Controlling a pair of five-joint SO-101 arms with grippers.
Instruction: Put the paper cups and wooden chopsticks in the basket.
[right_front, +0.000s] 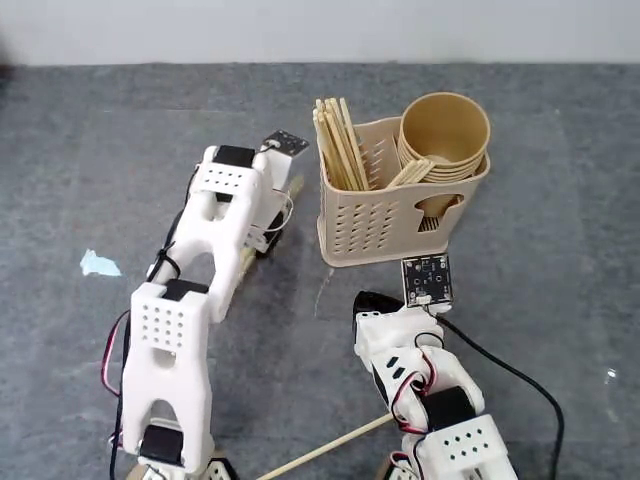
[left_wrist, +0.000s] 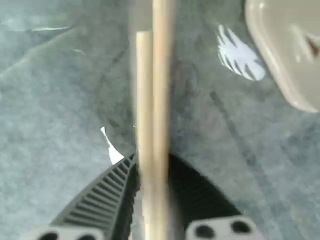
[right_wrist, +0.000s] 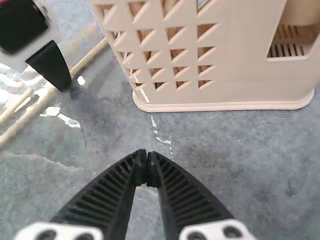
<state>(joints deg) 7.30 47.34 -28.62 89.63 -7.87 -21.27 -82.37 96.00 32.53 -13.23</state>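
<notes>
Chopstick pair (left_wrist: 145, 100): two plain, pale wooden sticks, straight and smooth, lying side by side and touching. One end reaches further than the other. They run between the fingers of the left claw and out past its tips. Whether they rest on the table (right_front: 560, 200) cannot be told.
Left claw (left_wrist: 152, 160): closed onto the chopstick pair, one ribbed black finger on each side of the sticks. A corner of the basket lies ahead of it and off to one side, apart.
Right claw (right_wrist: 146, 154): fingers pressed together tip to tip with nothing between them, low over the grey table.
Basket (right_wrist: 215, 60): beige plastic with walls pierced by triangular holes and a handle slot. It stands upright just ahead of the right claw, not touching it.
Paper cups (right_front: 445, 130): tan, nested in one stack, upright in the basket at the end away from the left claw.
Basket chopsticks (right_front: 338, 145): a pale bundle standing in the end nearer the left claw.
Loose chopstick (right_front: 325, 450): flat on the table behind the right claw.
Blue scrap (right_front: 98, 264): well apart from both claws.
</notes>
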